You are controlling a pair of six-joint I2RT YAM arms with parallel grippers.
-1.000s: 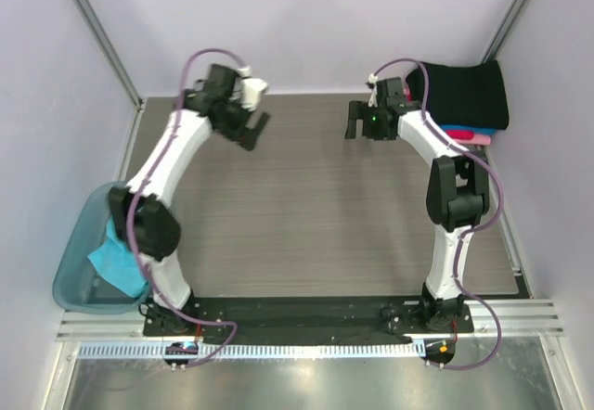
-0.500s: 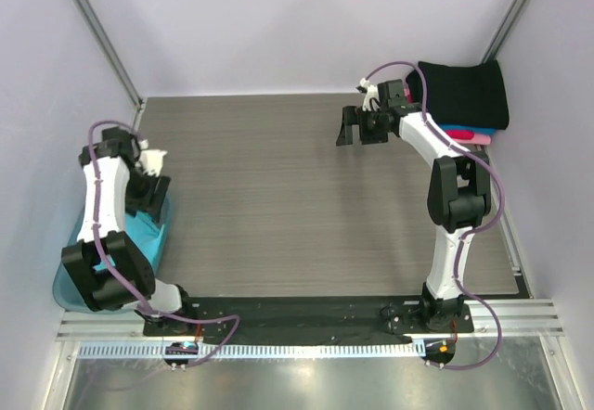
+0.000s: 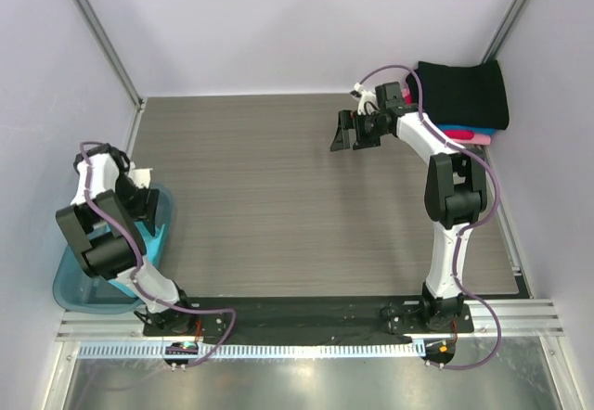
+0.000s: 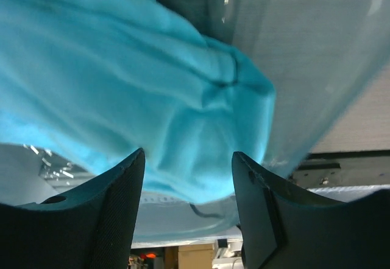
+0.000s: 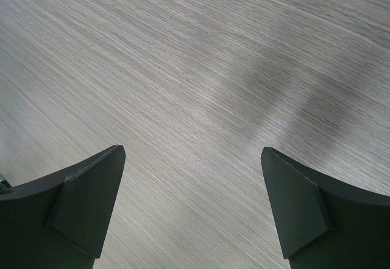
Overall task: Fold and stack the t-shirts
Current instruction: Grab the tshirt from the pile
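Note:
A crumpled bright turquoise t-shirt (image 4: 152,92) lies in the translucent blue-grey bin (image 3: 67,285); a strip of it shows in the top view (image 3: 154,241). My left gripper (image 3: 147,204) hangs over the bin. In the left wrist view it (image 4: 187,153) is partly closed, with the turquoise cloth between its fingers. A stack of folded t-shirts sits at the back right: black (image 3: 464,93) on top, blue and pink (image 3: 469,135) edges beneath. My right gripper (image 3: 345,132) is open and empty above bare table (image 5: 195,68), left of the stack.
The bin wall (image 4: 317,68) stands close around my left gripper. Grey walls enclose the wooden table (image 3: 297,206) on three sides. The arm bases sit on a metal rail (image 3: 306,322) at the near edge.
My left arm has swung from the far middle of the table back and left, down over the bin. My right gripper has drifted slightly left.

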